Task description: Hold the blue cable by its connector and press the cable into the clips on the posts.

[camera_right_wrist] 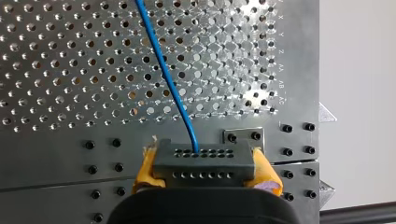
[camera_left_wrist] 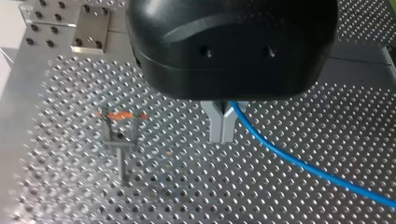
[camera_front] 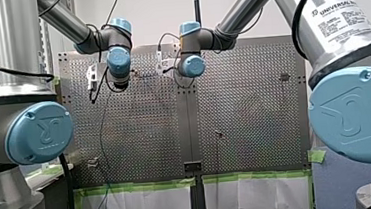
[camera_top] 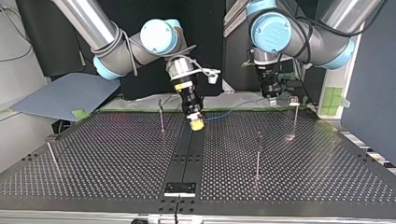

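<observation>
Gripped tight: right hand [camera_right_wrist: 205, 171] holds the gray connector [camera_right_wrist: 205, 159] between yellow pads [camera_right_wrist: 145, 169]. The blue cable [camera_right_wrist: 164, 70] runs from it over the perforated surface [camera_right_wrist: 56, 70] to left hand [camera_left_wrist: 221, 137], metal fingers [camera_left_wrist: 215, 125] narrow, pinched on cable. A post [camera_left_wrist: 120, 150] with clip stands beside left hand, apart from cable.

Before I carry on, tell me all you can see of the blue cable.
The blue cable is thin, round and looks flexible. One end enters the grey connector, clamped between my right gripper's yellow pads. From there it runs slack over the perforated table to my left gripper, whose metal fingers look shut on it. Past that it trails off the table's edge. It does not touch the post beside that gripper.
</observation>
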### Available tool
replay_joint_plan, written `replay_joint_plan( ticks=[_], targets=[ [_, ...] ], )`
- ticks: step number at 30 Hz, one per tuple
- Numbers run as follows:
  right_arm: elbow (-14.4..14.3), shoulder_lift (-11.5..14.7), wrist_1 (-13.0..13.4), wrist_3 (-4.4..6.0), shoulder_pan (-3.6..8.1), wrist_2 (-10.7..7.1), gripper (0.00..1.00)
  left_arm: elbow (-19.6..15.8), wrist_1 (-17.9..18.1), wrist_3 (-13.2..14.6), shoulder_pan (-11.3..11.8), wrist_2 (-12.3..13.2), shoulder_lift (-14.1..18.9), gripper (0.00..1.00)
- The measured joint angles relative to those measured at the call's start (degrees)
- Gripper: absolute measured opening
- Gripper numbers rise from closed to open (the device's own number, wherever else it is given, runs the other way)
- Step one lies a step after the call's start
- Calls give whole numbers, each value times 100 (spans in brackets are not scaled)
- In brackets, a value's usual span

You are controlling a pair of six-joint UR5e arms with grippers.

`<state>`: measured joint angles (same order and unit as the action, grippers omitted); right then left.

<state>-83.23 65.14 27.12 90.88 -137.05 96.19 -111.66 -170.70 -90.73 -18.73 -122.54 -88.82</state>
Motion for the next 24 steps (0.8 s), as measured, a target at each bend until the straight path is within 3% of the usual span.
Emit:
replay_joint_plan(
  ticks=[10,17,24],
  targets=[
    [144,-63,-110,73,43,-103,0,4,408,-122,526,415,-107,0],
    [349,-283,-276,132,47,-180,0,183,728,-290,559,416,-109,0],
    [589,-409,-323,367,55,-226,0,384,679,-365,546,414,-195,0]
  ],
)
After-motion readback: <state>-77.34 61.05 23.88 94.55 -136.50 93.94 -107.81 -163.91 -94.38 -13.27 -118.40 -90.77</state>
